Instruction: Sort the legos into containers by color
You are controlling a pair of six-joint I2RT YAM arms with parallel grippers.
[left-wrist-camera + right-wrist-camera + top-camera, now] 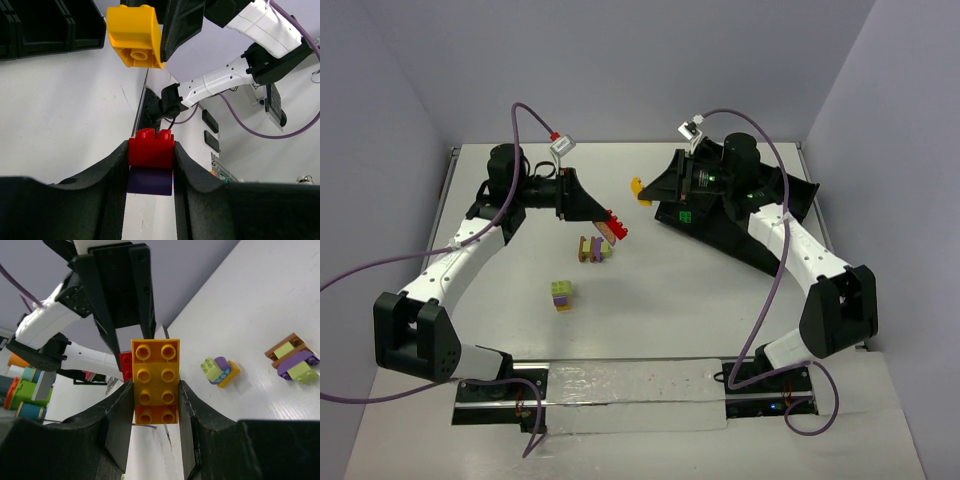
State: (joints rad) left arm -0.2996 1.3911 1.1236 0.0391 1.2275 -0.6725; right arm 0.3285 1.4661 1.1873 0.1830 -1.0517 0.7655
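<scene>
While left gripper clamps studded red-purple stack, right gripper pinches glossy yellow-orange eight-stud brick.

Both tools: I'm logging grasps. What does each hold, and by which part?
Left tool pinches the red brick by its opposite sides, purple brick directly beneath. Right tool pinches the orange brick by its long sides.

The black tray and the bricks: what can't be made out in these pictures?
- Tray contents: top view, right arm covers most compartments; left wrist view cuts them off at its top edge.
- Purple brick under the red brick: left wrist view, left gripper's fingers hide its sides.
- Cluster layers: top view, too small.
</scene>
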